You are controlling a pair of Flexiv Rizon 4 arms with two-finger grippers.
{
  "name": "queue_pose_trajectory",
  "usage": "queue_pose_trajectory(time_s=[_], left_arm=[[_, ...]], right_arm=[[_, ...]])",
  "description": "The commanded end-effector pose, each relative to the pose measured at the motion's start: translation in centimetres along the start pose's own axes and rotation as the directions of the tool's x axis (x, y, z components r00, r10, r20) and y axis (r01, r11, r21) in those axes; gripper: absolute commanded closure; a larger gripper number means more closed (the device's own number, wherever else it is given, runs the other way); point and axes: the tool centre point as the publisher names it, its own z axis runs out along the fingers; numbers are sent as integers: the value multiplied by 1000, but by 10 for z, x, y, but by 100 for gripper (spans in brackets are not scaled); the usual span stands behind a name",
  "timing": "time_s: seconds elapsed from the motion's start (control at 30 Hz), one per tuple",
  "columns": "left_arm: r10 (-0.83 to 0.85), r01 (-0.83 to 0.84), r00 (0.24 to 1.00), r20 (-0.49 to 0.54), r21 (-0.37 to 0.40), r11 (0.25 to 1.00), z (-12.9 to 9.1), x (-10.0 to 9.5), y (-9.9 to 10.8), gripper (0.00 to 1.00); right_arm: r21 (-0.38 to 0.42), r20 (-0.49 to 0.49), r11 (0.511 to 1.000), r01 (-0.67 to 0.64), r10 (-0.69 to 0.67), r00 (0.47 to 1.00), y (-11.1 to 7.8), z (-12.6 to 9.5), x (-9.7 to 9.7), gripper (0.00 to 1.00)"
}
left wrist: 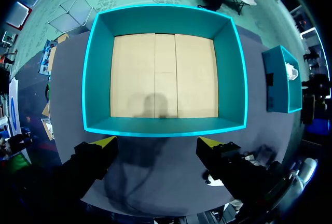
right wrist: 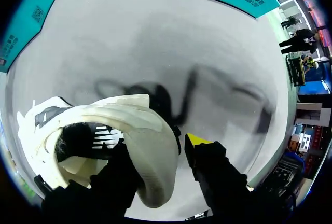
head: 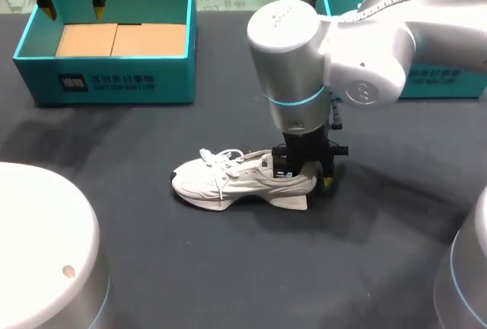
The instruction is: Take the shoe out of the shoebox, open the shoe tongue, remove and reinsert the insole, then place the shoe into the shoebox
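Right hand (right wrist: 161, 149): partly open at the heel of the shoe (head: 228, 180). One finger is sunk in the dark-lined opening; the outer finger (right wrist: 207, 172), yellow-tipped, stands clear behind the padded heel wall. The heel collar is seen as a thick, rounded white rim between the two.

Shoe: a white trainer with a soft, smooth-looking upper and a dark mark on its side. It is stood on its pale wedge-shaped sole on the bench (head: 152, 253), a matt dark grey surface. The toe is pointed away from the right hand. The white laces (head: 217, 160) are loose and spread over the tongue, ahead of the hand.

Left hand (left wrist: 156, 142): released, its fingers spread wide with nothing between them. It is hung above the near wall of the shoebox (head: 114, 78), well apart from the shoe. The shoebox is rectangular, with smooth teal walls, and is open at the top. Its floor is formed of plain tan cardboard flaps, seen bare ahead of the left hand.

A second teal box (head: 449, 78) is noted beyond the right arm, well apart from the shoe.
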Motion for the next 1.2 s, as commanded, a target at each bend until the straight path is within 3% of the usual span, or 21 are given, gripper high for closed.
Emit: queue_pose_trajectory(time_s=[0.03,0.17,0.37,0.43,0.5,0.9,1.0,1.07,1.1,1.17,1.2], left_arm=[[0,0,1000,1,0,1000,0,0,0,0],[0,0,1000,1,0,1000,0,0,0,0],[0,0,1000,1,0,1000,0,0,0,0],[0,0,1000,1,0,1000,0,0,0,0],[0,0,1000,1,0,1000,0,0,0,0],[0,0,1000,1,0,1000,0,0,0,0],[0,0,1000,1,0,1000,0,0,0,0],[0,0,1000,1,0,1000,0,0,0,0],[0,0,1000,1,0,1000,0,0,0,0],[0,0,1000,1,0,1000,0,0,0,0],[0,0,1000,1,0,1000,0,0,0,0]], right_arm=[[-17,-38,1000,2,-3,999,-5,-15,-9,0],[-45,-86,999,10,-14,996,-6,-45,-20,0],[-71,-238,993,94,-108,965,1,-82,-35,0],[-109,-336,981,162,-190,923,5,-90,-42,0],[-166,-457,934,317,-358,814,10,-94,-50,0],[-166,-457,934,317,-358,814,10,-94,-50,0],[-253,-568,886,388,-461,682,13,-81,-71,0],[-306,-567,850,429,-525,635,12,-79,-77,0],[-353,-583,823,446,-566,582,12,-80,-81,0],[-425,-572,747,511,-659,488,9,-81,-82,0],[-487,-542,673,557,-733,411,6,-80,-82,0]])
